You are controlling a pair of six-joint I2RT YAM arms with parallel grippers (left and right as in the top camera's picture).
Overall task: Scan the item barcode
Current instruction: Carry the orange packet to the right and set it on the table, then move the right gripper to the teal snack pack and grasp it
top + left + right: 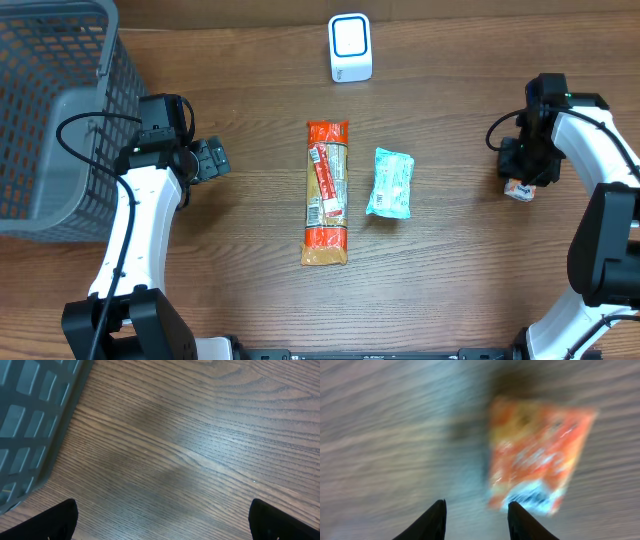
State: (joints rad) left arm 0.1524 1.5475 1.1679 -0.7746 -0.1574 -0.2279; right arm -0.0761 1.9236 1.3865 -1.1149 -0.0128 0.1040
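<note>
Orange sachet [535, 455] lies at the right side of the table [250, 280], just ahead of the right gripper [477, 520], whose fingers stand apart and pinch nothing; though blurred, its long axis seems to run away from them, slightly tilted. Long orange pack [326, 193] at centre points one end toward the scanner [350, 47], with a teal pouch [390, 183] beside it. Left gripper [165, 522] is spread wide near the basket [50, 120]
</note>
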